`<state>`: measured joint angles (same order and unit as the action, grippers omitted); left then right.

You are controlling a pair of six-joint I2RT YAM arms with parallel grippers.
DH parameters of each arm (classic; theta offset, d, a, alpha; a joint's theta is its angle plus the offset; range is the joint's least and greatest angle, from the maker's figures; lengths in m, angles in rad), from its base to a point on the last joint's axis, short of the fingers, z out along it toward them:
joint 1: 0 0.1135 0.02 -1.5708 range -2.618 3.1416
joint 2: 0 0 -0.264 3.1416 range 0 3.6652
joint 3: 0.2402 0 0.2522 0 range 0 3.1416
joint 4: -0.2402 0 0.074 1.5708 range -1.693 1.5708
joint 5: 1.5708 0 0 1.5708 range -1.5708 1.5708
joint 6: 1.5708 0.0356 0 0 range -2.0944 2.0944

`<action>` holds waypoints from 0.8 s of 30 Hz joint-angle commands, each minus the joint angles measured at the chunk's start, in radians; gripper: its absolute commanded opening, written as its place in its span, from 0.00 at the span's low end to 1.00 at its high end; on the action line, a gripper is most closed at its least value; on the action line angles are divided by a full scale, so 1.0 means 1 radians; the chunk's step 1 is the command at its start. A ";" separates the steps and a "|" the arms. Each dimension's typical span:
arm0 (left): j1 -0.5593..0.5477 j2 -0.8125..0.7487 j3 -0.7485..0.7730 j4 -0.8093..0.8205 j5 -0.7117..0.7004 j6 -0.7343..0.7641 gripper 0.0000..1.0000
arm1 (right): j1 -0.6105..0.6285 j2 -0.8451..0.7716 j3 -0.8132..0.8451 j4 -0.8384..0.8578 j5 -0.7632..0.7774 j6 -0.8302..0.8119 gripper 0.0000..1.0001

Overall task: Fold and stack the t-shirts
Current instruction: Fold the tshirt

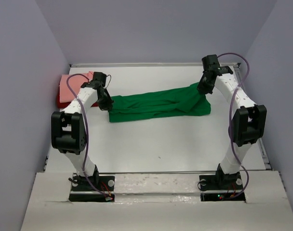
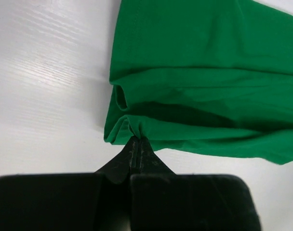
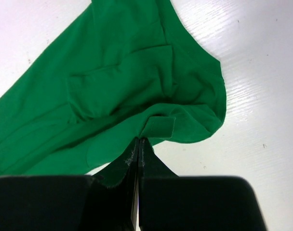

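Observation:
A bright green t-shirt (image 1: 158, 104) lies stretched in a long band across the middle of the white table (image 1: 161, 144). My left gripper (image 1: 106, 104) is shut on its left end, and the left wrist view shows the cloth (image 2: 204, 82) bunched into the tips of that gripper (image 2: 137, 139). My right gripper (image 1: 203, 88) is shut on the shirt's right end; in the right wrist view a folded hem (image 3: 158, 126) is pinched at its tips (image 3: 139, 141). A salmon pink t-shirt (image 1: 72, 86) lies folded on a dark red t-shirt (image 1: 60, 102) at the far left.
Lilac walls close in the table at the back and both sides. The pink and red stack sits just behind my left arm's elbow (image 1: 68, 130). A raised white rim (image 1: 151, 176) runs along the near edge by the arm bases.

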<state>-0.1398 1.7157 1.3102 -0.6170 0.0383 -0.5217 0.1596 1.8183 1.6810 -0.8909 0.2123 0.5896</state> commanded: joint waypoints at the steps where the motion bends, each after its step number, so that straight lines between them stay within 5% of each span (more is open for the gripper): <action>1: 0.035 0.030 0.063 -0.001 0.018 0.045 0.00 | 0.000 0.071 0.088 -0.026 0.024 -0.031 0.00; 24: 0.049 0.248 0.242 -0.012 -0.008 0.083 0.00 | -0.115 0.393 0.443 -0.108 -0.037 -0.131 0.00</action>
<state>-0.0963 1.9560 1.4734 -0.6041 0.0509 -0.4675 0.0647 2.1674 2.0270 -0.9657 0.1867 0.4957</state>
